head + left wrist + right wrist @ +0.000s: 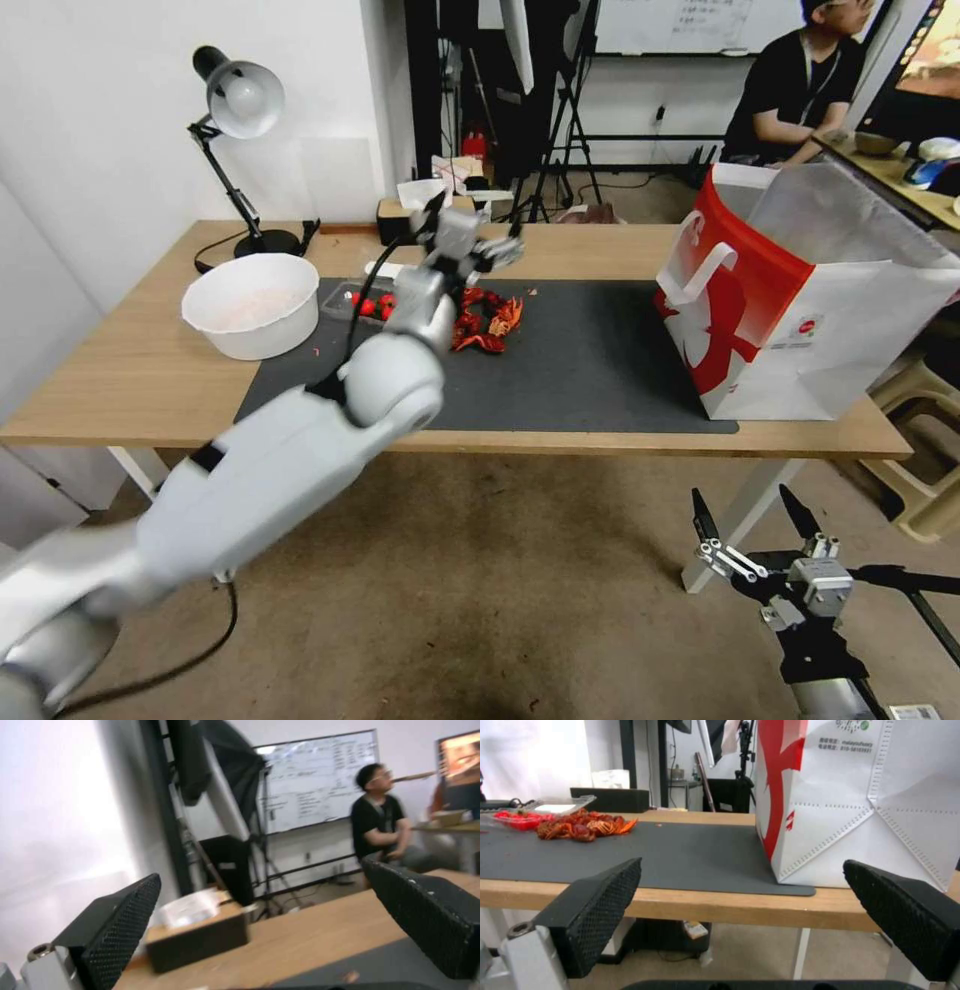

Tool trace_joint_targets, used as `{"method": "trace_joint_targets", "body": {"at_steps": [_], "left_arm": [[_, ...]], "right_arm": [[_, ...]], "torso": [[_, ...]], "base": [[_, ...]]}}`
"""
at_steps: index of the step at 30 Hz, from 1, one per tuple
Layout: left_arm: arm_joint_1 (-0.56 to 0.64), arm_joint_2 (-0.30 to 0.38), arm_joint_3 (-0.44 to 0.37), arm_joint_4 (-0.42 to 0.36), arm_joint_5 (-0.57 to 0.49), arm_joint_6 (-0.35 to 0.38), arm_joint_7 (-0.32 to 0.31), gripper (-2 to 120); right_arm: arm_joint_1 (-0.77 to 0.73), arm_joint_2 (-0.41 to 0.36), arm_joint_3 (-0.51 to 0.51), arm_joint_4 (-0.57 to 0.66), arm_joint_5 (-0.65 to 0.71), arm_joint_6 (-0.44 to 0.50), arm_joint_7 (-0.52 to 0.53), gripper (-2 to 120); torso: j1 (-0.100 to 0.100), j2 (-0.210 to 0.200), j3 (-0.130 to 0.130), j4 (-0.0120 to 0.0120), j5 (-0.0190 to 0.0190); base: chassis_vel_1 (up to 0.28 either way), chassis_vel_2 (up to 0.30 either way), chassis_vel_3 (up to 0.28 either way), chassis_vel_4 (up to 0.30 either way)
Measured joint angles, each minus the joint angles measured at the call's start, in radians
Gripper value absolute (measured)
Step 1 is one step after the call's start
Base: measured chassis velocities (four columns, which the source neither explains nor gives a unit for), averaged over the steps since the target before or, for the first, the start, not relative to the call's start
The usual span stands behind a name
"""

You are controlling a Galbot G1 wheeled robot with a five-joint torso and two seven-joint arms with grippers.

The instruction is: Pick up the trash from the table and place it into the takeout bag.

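Both grippers are sitting wide open, holding nothing. Left gripper (478,243) is hovering over the tabletop (120,380) beyond the crayfish shells (485,322); right gripper (750,525) is hanging in front of the tabletop edge, facing the takeout bag (800,300).

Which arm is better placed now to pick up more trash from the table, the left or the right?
Probably the left. The left gripper hangs open over the table, beside the crayfish shells. The right gripper is open too, but low, in front of the table edge.

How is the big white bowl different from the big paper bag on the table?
The white bowl is round, low and plain white; the takeout bag is tall, boxy, and white with a red side panel and red figure print. The bowl sits on the table's left part, half on the dark mat; the bag stands at the right end. Both are open on top.
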Motion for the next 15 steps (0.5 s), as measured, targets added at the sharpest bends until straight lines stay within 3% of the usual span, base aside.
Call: {"method": "trace_joint_targets", "body": {"at_steps": [2,5,6,8,15], "left_arm": [[0.055,0.012,-0.039,-0.015,0.021,-0.007,0.016,100],[0.256,0.046,-0.159,-0.071,0.082,-0.034,0.063,100],[0.256,0.046,-0.159,-0.071,0.082,-0.034,0.063,100],[0.370,0.060,-0.224,-0.100,0.119,-0.063,0.077,100],[0.614,0.044,-0.366,-0.153,0.198,-0.122,0.062,100]], "right_arm": [[-0.003,0.000,0.002,0.001,0.004,0.006,0.000,100],[-0.012,-0.004,0.006,0.002,0.023,0.025,-0.004,100],[-0.012,-0.004,0.006,0.002,0.023,0.025,-0.004,100],[-0.013,-0.009,0.006,0.001,0.039,0.034,-0.011,100],[-0.012,-0.017,0.007,0.003,0.100,0.047,-0.041,100]], "torso": [[0.000,0.000,0.000,-0.0001,-0.0001],[0.000,0.000,0.000,-0.0001,-0.0002],[0.000,0.000,0.000,-0.0001,-0.0002],[0.000,0.000,0.000,0.0002,0.0001],[0.000,0.000,0.000,-0.0002,-0.0001]], "base": [[0.000,0.000,0.000,0.000],[0.000,0.000,0.000,0.000],[0.000,0.000,0.000,0.000],[0.000,0.000,0.000,0.000],[0.000,0.000,0.000,0.000]]}}
